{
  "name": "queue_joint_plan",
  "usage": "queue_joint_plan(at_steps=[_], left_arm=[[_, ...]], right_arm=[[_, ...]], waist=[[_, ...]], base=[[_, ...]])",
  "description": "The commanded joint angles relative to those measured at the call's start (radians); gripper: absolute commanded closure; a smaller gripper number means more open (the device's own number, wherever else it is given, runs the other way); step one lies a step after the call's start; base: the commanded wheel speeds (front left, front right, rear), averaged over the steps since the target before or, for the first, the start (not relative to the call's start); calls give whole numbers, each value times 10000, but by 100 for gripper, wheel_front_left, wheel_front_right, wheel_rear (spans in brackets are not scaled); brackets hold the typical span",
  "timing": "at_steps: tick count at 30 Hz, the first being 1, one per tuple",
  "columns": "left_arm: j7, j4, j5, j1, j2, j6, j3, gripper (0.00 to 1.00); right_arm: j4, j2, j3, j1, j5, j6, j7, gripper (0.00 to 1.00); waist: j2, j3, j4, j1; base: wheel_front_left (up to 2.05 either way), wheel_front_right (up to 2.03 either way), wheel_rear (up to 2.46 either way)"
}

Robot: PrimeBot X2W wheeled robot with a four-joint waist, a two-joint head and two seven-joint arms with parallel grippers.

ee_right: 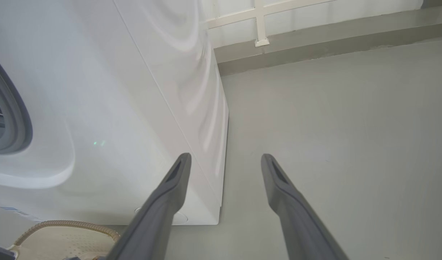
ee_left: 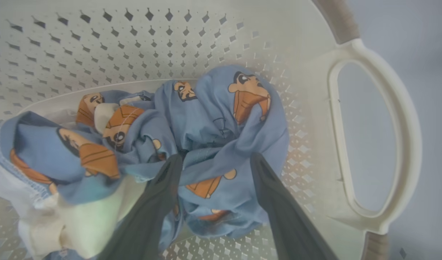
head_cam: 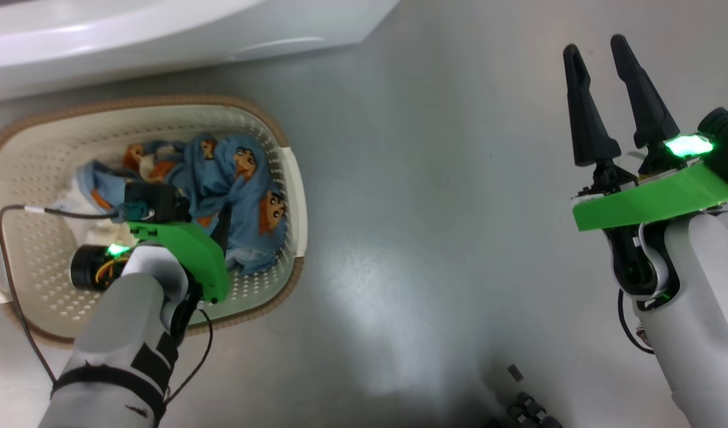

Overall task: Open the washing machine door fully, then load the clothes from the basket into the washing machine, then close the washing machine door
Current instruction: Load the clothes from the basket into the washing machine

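The basket (head_cam: 284, 178), cream with a brown rim, stands on the floor at the left, just before the white washing machine (head_cam: 132, 35). Inside lie the clothes (head_cam: 245, 178), light blue with orange cartoon faces, and a cream-white cloth (ee_left: 62, 220). My left gripper (ee_left: 215, 159) reaches down into the basket (ee_left: 405, 144), open, its two fingers straddling a bunched fold of the blue clothes (ee_left: 221, 122). My right gripper (head_cam: 596, 46) hovers open and empty over bare floor at the right. The right wrist view shows the washing machine (ee_right: 116, 108) front and its grey rubber ring (ee_right: 11, 119). The washing machine door is out of view.
Grey glossy floor (head_cam: 429, 208) spreads between basket and right arm. A thin dark cable (head_cam: 4, 255) loops from my left wrist over the basket's left side. A wall base (ee_right: 315, 47) runs behind the machine. Small dark parts (head_cam: 527, 407) show at the bottom edge.
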Motion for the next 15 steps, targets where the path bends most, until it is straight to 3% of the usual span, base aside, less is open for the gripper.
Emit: queue_joint_plan(at_steps=[1,15], left_arm=[[-108,26,66,-8,185,-39,38,0],[551,181,-688,-694,402,-63,-1179,0]], right_arm=[[-264,16,177,111,-85,46,-78,0],[-324,220,347,-193,-43,46,-78,0]], waist=[[0,347,-237,-1],[0,1236,-770,-1]], base=[[0,0,0],[0,0,0]])
